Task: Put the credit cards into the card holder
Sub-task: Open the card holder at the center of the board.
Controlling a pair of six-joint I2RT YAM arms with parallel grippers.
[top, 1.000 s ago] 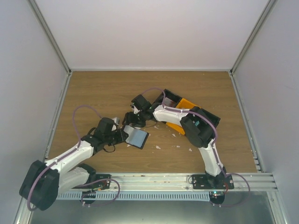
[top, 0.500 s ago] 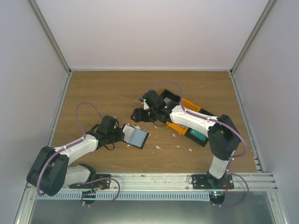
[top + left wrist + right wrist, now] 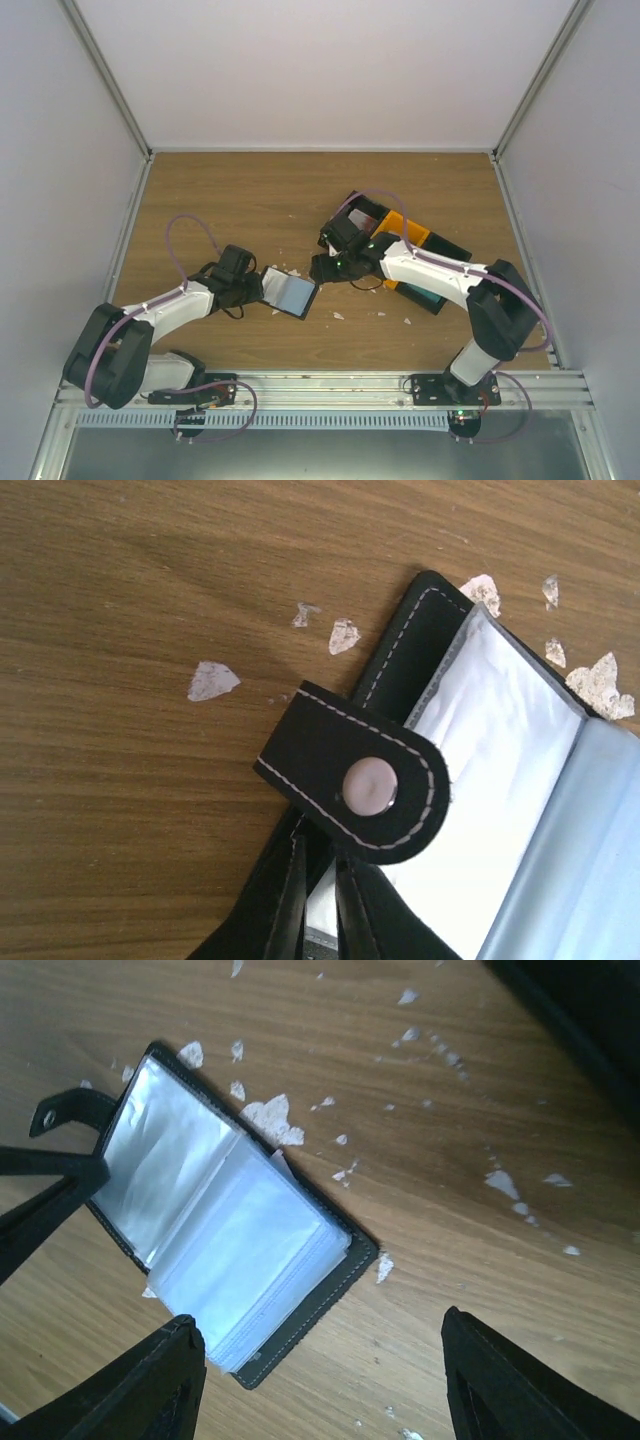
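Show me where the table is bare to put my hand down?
The table is bare between the back wall and the trays, widest far left. Crowded in the middle: card holder, left claw, right claw, white scraps.

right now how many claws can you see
2. The left claw pinches the open card holder at its left edge, by the snap tab; the right claw hovers open just right of it, not touching.

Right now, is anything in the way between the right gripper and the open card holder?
Nothing visible blocks it. Between the right gripper and the card holder there is only table with small white scraps. The holder's pockets lie open and uncovered. The left gripper pinches only its cover edge near the snap tab.
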